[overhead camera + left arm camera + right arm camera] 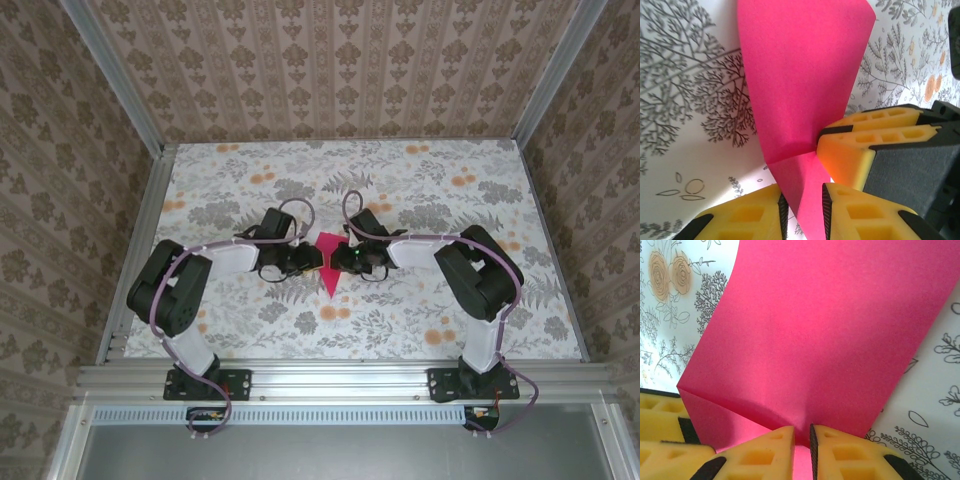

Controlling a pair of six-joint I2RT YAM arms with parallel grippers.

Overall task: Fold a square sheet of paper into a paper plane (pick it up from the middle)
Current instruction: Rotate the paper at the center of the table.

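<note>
The paper plane (330, 280) is bright pink paper folded to a point that aims at the near edge, at the middle of the table. Both grippers meet over its wide end. My left gripper (312, 258) comes in from the left. In its wrist view its jaws (803, 195) stand a little apart, open, with a folded flap of the pink paper (800, 75) passing between them. My right gripper (342, 260) comes in from the right. Its jaws (802, 432) are nearly together, shut on a raised crease of the paper (830, 330).
The floral tablecloth (420, 180) covers the table, with aluminium rails (140, 230) along its sides and patterned walls behind. The right gripper's yellow fingers (855, 150) crowd close beside the left jaws. The left fingers (660, 415) sit at the right wrist view's lower left.
</note>
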